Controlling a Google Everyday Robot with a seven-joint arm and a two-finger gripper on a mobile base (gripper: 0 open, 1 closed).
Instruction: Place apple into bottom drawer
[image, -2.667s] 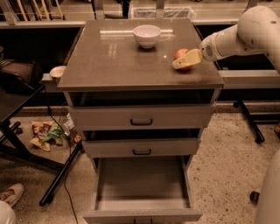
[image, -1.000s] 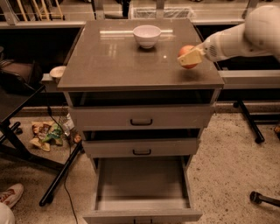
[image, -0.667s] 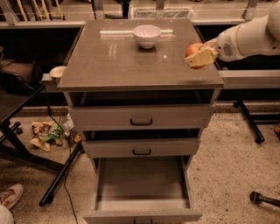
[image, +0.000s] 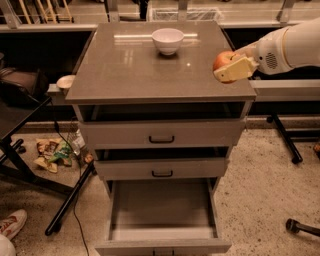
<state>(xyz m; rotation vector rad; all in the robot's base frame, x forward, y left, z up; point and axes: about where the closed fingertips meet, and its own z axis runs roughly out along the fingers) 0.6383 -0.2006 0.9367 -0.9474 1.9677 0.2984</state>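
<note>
Right, we have the pincer (image: 231, 67) clamped on the apple (image: 223, 59), over the right front corner of the bench (image: 140, 70) and seemingly off its surface. We judge that is so it can swing out past the edge. A white bowl (image: 167, 40) sits near the back, well apart. Down below, the bottom drawer (image: 162, 205) stands pulled wide, ready to take the fruit. The two shallower drawers (image: 161, 152) above barely protrude, so the drop looks unobstructed.
</note>
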